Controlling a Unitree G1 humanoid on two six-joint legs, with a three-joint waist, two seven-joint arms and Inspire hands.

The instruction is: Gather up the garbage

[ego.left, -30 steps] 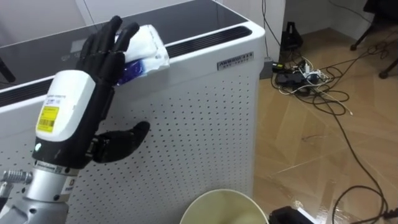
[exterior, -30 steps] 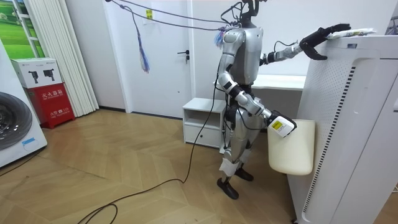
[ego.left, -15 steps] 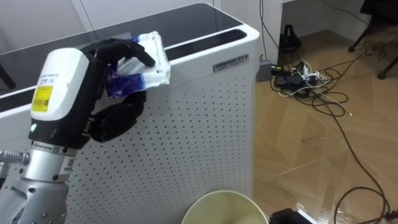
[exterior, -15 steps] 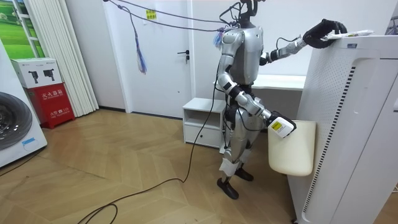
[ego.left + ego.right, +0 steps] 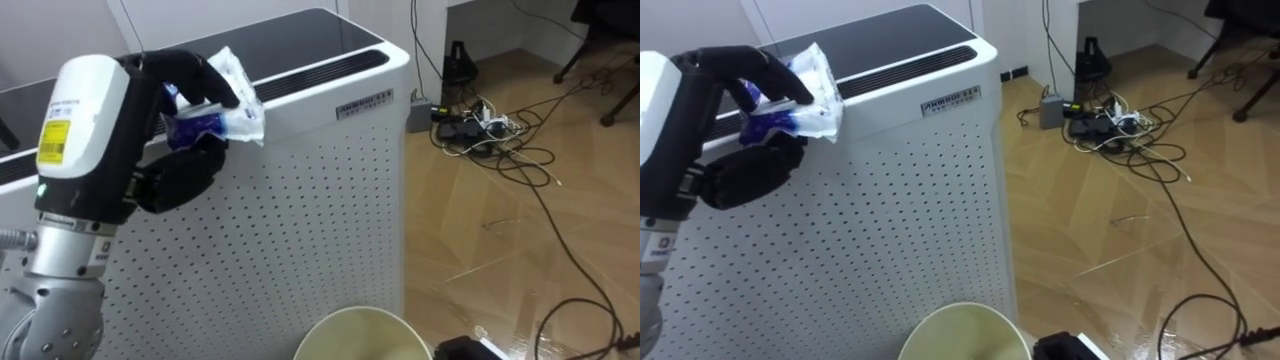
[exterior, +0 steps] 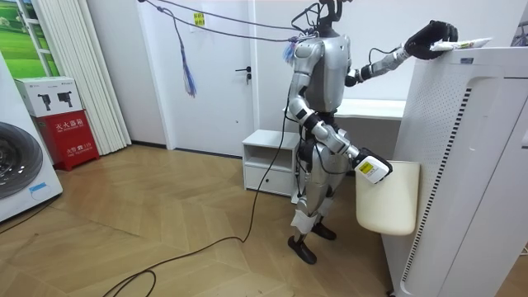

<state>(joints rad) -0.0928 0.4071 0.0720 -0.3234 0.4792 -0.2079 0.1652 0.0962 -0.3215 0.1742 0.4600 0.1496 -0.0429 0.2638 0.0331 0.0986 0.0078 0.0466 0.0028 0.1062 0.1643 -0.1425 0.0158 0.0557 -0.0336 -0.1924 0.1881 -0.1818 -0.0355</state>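
Curling over the top front edge of a white perforated air purifier (image 5: 300, 220), our left hand (image 5: 190, 72) sits in the upper left of the frame, fingers and thumb pinching a crumpled white-and-blue plastic wrapper (image 5: 238, 105). The wrapper lies against the purifier's top, just beside its dark vent slot. At the bottom edge shows the rim of a cream waste bin (image 5: 350, 325). In the room view our right hand (image 6: 376, 170) is low at that bin; it grips the rim. Tangled cables (image 5: 490, 125) lie on the wooden floor, upper right.
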